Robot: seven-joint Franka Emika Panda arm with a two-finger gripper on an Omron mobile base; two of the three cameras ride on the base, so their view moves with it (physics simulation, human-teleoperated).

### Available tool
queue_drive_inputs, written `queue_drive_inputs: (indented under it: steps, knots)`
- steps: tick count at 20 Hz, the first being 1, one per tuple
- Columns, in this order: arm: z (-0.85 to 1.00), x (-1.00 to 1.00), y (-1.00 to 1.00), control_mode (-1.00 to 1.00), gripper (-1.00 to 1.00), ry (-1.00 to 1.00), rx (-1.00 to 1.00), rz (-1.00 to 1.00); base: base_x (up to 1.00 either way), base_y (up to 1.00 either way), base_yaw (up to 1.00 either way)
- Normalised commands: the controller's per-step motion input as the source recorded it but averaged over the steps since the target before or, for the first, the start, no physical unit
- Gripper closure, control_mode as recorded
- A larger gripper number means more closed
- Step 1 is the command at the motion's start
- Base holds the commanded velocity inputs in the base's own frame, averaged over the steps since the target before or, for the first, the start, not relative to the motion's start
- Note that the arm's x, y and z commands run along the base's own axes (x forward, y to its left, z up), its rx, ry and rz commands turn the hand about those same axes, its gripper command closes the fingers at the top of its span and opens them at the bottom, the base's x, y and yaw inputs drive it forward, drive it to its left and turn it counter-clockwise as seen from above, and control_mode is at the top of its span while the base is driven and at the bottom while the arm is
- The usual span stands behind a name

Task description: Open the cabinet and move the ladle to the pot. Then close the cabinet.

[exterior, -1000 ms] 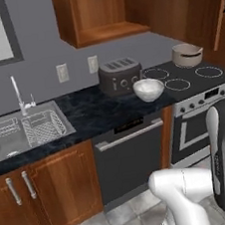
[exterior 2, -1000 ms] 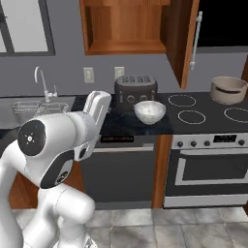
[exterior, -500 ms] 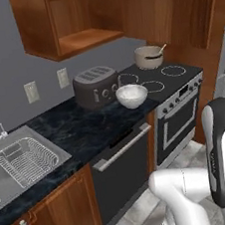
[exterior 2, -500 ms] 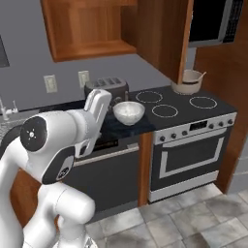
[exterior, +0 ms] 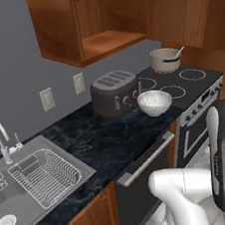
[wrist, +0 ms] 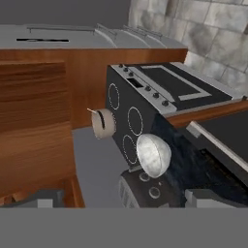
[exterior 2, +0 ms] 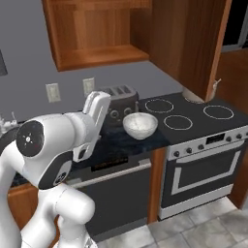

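Observation:
The cabinet point(exterior: 105, 20) point(exterior 2: 97, 36) hangs on the wall with its door point(exterior: 183, 7) point(exterior 2: 186, 46) swung wide open and its shelf bare. Below the door, on the stove's back burner, stands the beige pot point(exterior: 165, 60) point(wrist: 103, 123). The ladle point(exterior: 177, 52) point(wrist: 92, 112) rests inside the pot, its thin handle sticking out over the rim. In the right base view the door hides most of the pot. My gripper point(wrist: 128, 201) is open, its fingertips point(wrist: 44, 198) wide apart with nothing between them, well short of the counter.
A white speckled bowl point(exterior: 154, 102) point(exterior 2: 140, 125) point(wrist: 154, 155) sits on the dark counter point(exterior: 95, 139) beside a grey toaster point(exterior: 116, 91) point(exterior 2: 118, 97). The stove point(exterior: 191, 81) point(exterior 2: 193, 114) is at the right, a sink point(exterior: 31, 188) with a rack at the left.
The whole picture has shifted: the base has driven and turned, so the cabinet, stove and counter look nearer and more slanted. Nothing on the counter has moved.

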Motion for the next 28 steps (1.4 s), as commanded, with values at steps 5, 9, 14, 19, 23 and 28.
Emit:
queue_drive_inputs:
  steps: [5,9,14,19,23,28]
  knots:
    - [0.00,0.00,0.00,1.00,-1.00,0.00,0.00,0.00,0.70,-0.13,-0.08]
    - [0.00,0.00,0.00,1.00,-1.00,0.00,0.00,0.00,0.59,0.09,-0.15]
    - [0.00,0.00,0.00,1.00,-1.00,0.00,0.00,0.00,0.30,0.90,-0.20]
    - [0.00,0.00,0.00,1.00,-1.00,0.00,0.00,0.00,0.41,0.48,-0.32]
    - [0.00,0.00,0.00,1.00,-1.00,0.00,0.00,0.00,0.90,-0.04,-0.34]
    - [0.00,0.00,0.00,1.00,-1.00,0.00,0.00,0.00,0.78,-0.30,-0.04]
